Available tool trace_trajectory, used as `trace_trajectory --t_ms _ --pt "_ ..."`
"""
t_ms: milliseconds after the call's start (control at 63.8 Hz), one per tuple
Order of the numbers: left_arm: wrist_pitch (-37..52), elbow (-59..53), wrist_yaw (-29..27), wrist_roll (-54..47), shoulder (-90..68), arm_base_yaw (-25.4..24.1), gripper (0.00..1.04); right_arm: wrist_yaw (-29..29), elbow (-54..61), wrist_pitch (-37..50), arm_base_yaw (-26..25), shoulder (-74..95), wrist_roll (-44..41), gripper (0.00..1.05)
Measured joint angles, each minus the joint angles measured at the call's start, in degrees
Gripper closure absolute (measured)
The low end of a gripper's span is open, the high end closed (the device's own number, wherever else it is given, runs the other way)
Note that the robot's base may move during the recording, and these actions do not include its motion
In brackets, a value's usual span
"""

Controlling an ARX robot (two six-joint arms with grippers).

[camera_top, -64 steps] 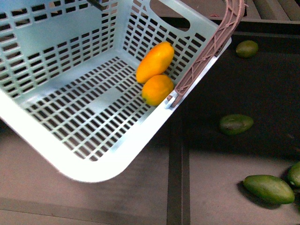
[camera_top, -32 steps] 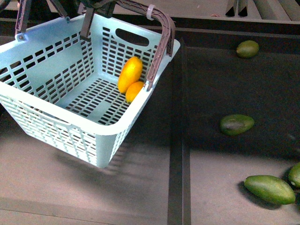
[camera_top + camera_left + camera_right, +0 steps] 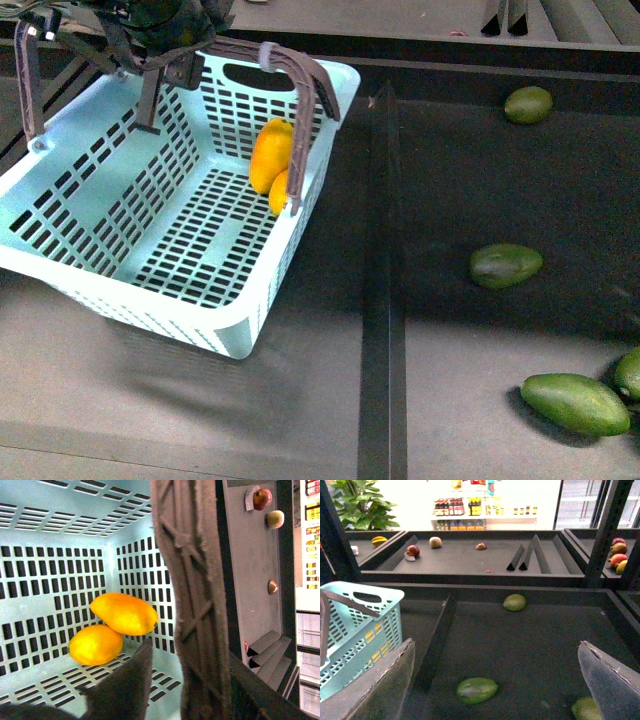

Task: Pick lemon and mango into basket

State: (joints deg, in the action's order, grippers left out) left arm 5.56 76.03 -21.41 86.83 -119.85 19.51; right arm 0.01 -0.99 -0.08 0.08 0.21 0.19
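Observation:
The pale teal basket [image 3: 110, 240] hangs tilted at the left of the front view, off the dark shelf. My left gripper [image 3: 150, 30] is shut on its brown ribbed handle [image 3: 300, 75] at the top. The mango [image 3: 271, 154] and the lemon [image 3: 279, 192] lie together in the basket's far right corner. In the left wrist view the handle [image 3: 192, 605] fills the middle, with the mango [image 3: 125, 613] above the lemon [image 3: 95, 644] on the slotted basket [image 3: 45, 580] bottom. My right gripper [image 3: 495, 675] is open and empty over the shelf; the basket [image 3: 357, 630] shows at its left.
Green oval fruits lie on the shelf at the right [image 3: 505, 265] [image 3: 573, 402] [image 3: 527, 103]. A raised dark divider [image 3: 380, 250] runs beside the basket. In the right wrist view, apples [image 3: 412, 550] and other fruit sit on a far shelf.
The basket has swung away from the camera and to the left, lower over the shelf, its handle now upright in my left gripper. The mango and lemon stayed in their corner.

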Motion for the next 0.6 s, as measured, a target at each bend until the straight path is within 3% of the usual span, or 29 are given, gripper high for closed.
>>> trace_trajectory --t_ms 157,266,408,580,596 --pt "-0.3 -7.4 -2.4 0.0 8.3 -0.2 0.29 0.0 0.0 0.0 0.0 0.0 0.0 0.09" --pt "-5.9 -13.6 -6.3 0.0 16.2 -0.1 0.06 0.0 0.0 0.0 0.0 0.0 0.0 0.09" --pt "-12.2 -19.1 -11.0 -0.3 25.3 2.0 0.07 0.0 0.0 0.0 0.0 0.0 0.0 0.09" --pt "-12.1 -19.6 -11.0 -1.0 28.0 3.0 0.07 0.0 0.0 0.0 0.0 0.0 0.0 0.09" --pt "-8.8 -20.9 -9.4 -4.3 27.9 2.7 0.09 0.0 0.0 0.0 0.0 0.0 0.0 0.09"
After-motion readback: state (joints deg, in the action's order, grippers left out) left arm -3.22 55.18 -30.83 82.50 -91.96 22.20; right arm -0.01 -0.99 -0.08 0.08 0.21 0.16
